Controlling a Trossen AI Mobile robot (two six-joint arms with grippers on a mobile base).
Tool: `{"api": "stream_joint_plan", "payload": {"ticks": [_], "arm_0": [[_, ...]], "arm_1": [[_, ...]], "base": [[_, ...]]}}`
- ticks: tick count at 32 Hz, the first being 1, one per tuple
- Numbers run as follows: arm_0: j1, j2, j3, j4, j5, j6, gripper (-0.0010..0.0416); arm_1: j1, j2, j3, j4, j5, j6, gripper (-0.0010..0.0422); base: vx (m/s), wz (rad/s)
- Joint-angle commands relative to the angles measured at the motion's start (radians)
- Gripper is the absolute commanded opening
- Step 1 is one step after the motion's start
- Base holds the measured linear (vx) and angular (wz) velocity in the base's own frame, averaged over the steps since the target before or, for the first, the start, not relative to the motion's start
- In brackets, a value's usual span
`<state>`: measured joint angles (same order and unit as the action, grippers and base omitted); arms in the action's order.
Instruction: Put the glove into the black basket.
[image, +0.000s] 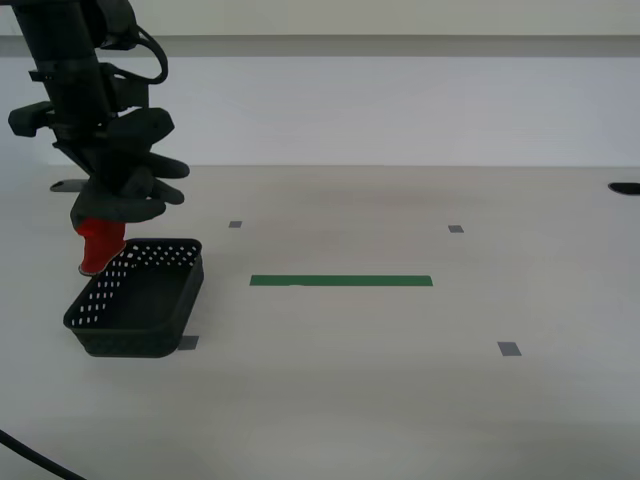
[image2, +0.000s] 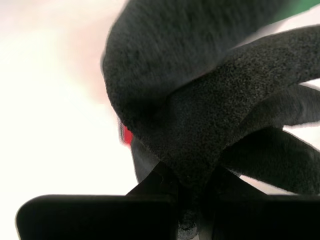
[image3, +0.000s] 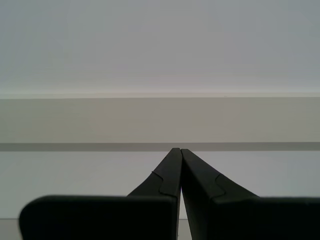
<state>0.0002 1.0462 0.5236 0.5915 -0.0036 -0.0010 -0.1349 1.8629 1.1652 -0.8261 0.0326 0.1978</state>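
A small black perforated plastic basket (image: 140, 300) sits near on the pale tabletop (image: 400, 380). Above its far rim, my second pincer (image: 120, 195) is clamped on the dark rubbery glove (image: 125, 185), red cuff dangling. It should shift over the basket's middle, then release. My first pincer (image3: 176, 170) is closed, empty, facing a wall.

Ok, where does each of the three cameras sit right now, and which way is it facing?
Exterior view: on the robot, off the arms, facing across the table; an arm holds the glove above the black basket.
Second wrist view: on my second claw, looking along it; the glove fills the picture.
First wrist view: on my first claw, shut, facing a bare wall.
Shared: the glove's red cuff shows in the exterior and second wrist views.
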Motion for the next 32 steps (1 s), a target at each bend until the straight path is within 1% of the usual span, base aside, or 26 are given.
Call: {"api": "stream_joint_plan", "payload": {"ticks": [1, 2, 3, 4, 7, 10, 12, 16, 17, 19, 22, 26, 29, 32], "arm_0": [[0.0, 0.0, 0.001, 0.005, 0.0, 0.0, 0.0001], [0.0, 0.0, 0.001, 0.006, 0.0, 0.0, 0.0001], [0.0, 0.0, 0.001, 0.005, 0.0, 0.0, 0.0001], [0.0, 0.0, 0.001, 0.004, 0.0, 0.0, 0.0001], [0.0, 0.0, 0.001, 0.004, 0.0, 0.0, 0.0001], [0.0, 0.0, 0.001, 0.003, 0.0, 0.0, 0.0001], [0.0, 0.0, 0.001, 0.004, 0.0, 0.0, 0.0], [0.0, 0.0, 0.001, 0.003, 0.0, 0.0, 0.0001], [0.0, 0.0, 0.001, 0.003, 0.0, 0.0, 0.0], [0.0, 0.0, 0.001, 0.003, 0.0, 0.0, 0.0001], [0.0, 0.0, 0.001, 0.002, 0.001, 0.0, 0.0], [0.0, 0.0, 0.001, 0.004, 0.0, 0.0, 0.0001], [0.0, 0.0, 0.001, 0.003, 0.0, 0.0, 0.0001], [0.0, 0.0, 0.001, 0.0, 0.0, 0.0, 0.0001]], "arm_1": [[0.001, 0.001, -0.089, 0.095, 0.006, -0.017, -0.0001], [0.002, 0.001, -0.122, 0.145, 0.011, -0.042, -0.0001], [0.002, 0.001, -0.128, 0.15, 0.016, -0.045, -0.0001], [0.002, 0.001, -0.135, 0.156, 0.04, -0.045, -0.0001], [0.002, 0.003, -0.135, 0.173, 0.039, -0.045, 0.0], [0.005, 0.003, -0.135, 0.222, 0.038, -0.045, -0.0001], [0.005, 0.02, -0.135, 0.245, 0.038, -0.06, -0.0001], [0.005, 0.095, -0.135, 0.254, 0.039, -0.079, -0.0001], [0.005, 0.134, -0.135, 0.274, 0.039, -0.087, -0.0001], [0.005, 0.157, -0.135, 0.293, 0.039, -0.093, -0.0001], [0.005, 0.175, -0.135, 0.322, 0.039, -0.093, -0.0001], [0.005, 0.246, -0.135, 0.37, 0.039, -0.093, -0.0001], [0.006, 0.337, -0.135, 0.388, 0.039, -0.093, 0.0], [0.006, 0.351, -0.131, 0.406, 0.038, -0.094, 0.0]], "base": [[0.0, 0.0], [0.0, 0.0], [0.0, 0.0], [0.0, 0.0], [0.0, 0.0], [0.0, 0.0], [0.0, 0.0], [0.0, 0.0], [0.0, 0.0], [0.0, 0.0], [0.0, 0.0], [0.0, 0.0], [0.0, 0.0], [0.0, 0.0]]}}
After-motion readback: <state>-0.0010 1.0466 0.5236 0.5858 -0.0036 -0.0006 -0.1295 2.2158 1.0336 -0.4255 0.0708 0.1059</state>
